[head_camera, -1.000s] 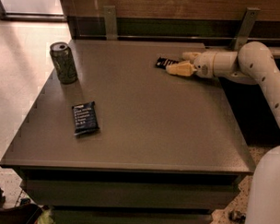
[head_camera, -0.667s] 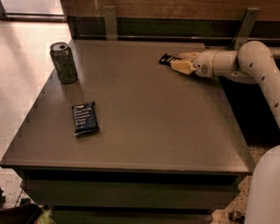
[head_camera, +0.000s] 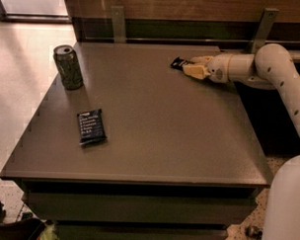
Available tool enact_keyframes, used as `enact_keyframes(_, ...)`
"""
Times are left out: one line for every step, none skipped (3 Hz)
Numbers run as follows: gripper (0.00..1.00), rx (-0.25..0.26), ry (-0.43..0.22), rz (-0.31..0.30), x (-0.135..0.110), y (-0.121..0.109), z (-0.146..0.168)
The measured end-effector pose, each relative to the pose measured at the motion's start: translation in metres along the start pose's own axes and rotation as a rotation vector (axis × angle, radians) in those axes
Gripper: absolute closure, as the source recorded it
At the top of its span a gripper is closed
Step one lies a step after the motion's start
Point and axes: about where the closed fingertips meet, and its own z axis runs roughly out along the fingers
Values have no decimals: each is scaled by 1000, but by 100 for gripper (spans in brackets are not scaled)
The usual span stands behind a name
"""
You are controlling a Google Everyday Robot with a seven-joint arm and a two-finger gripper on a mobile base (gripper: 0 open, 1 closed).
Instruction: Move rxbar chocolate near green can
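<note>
The rxbar chocolate (head_camera: 178, 62) is a small black wrapper at the far right of the table top, with its left end sticking out of my gripper (head_camera: 192, 64). The tan fingers (head_camera: 195, 70) are shut on the bar's right end, and the bar lies on the surface. The green can (head_camera: 69, 67) stands upright near the table's far left corner, well to the left of the gripper. The white arm (head_camera: 270, 67) comes in from the right.
A wider dark blue bar wrapper (head_camera: 90, 126) lies flat on the left side of the grey table (head_camera: 164, 137), in front of the can. A wooden wall with metal brackets (head_camera: 119, 22) runs behind the table. The floor drops away on the left.
The gripper has closed on the black bar. The can and the blue bar have not moved.
</note>
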Motion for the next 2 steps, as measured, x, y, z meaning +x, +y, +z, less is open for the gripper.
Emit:
enact_keyframes(100, 0, 0, 0, 0, 0, 0)
enact_keyframes(100, 0, 0, 0, 0, 0, 0)
